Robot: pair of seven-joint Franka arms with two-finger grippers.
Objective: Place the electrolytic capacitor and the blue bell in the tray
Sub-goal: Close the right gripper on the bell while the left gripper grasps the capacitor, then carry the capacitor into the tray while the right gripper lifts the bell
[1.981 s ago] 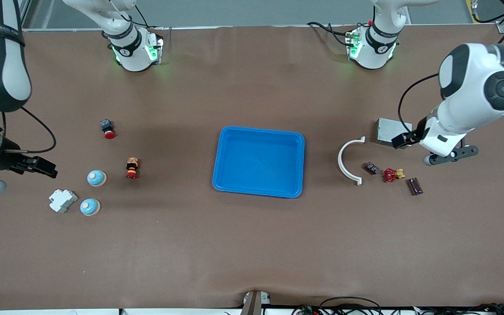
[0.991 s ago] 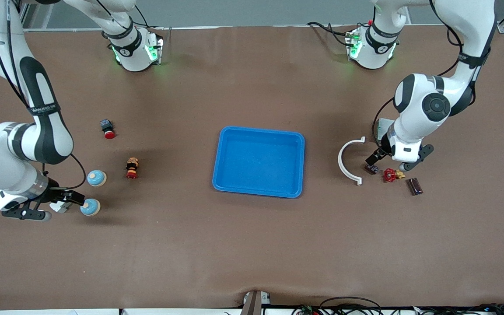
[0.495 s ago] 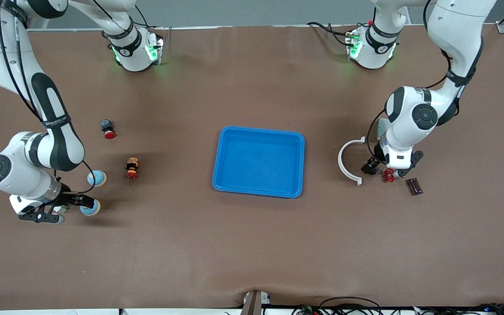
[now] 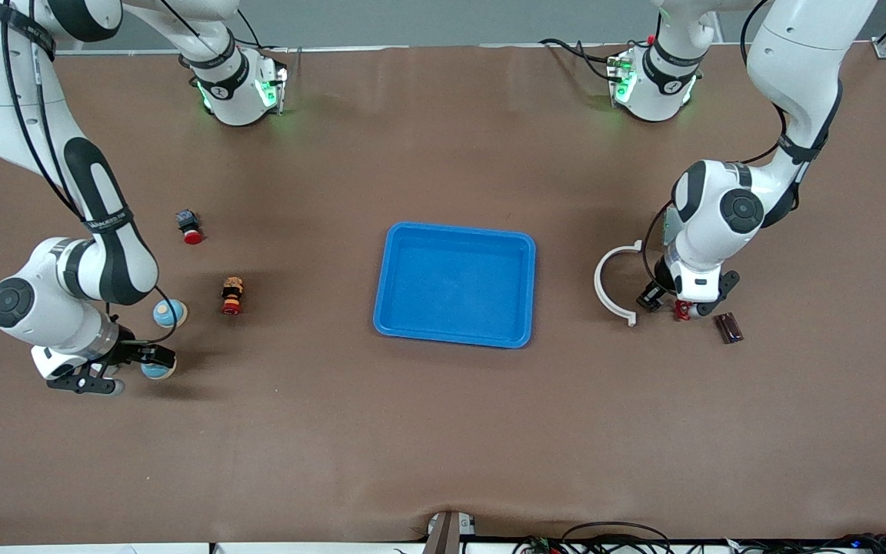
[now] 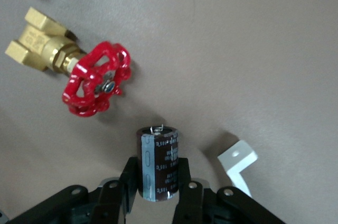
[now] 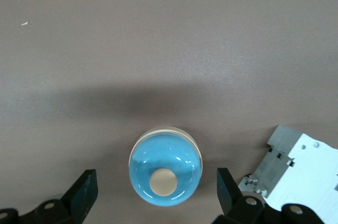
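Both grippers are low: left gripper (image 5: pixel 158 182) clamps the brown cylindrical electrolytic capacitor (image 5: pixel 157 163); right gripper (image 6: pixel 156 192) gapes around the glossy blue dome bell (image 6: pixel 165 175).

A brown table (image 4: pixel 443 431) carries everything. At its middle sits the blue tray (image 4: pixel 454 285). Toward the right arm's end lie two blue bells (image 4: pixel 169 312) (image 6: pixel 165 174), a white block (image 6: pixel 298 163) beside the nearer one, and two red-capped buttons (image 4: pixel 189 226) (image 4: pixel 232 296). Toward the left arm's end lie a white curved bracket (image 4: pixel 611 283), a capacitor (image 5: pixel 157 162), a red-handled brass valve (image 5: pixel 95 78) (just beside it) and a dark block (image 4: pixel 729 328).
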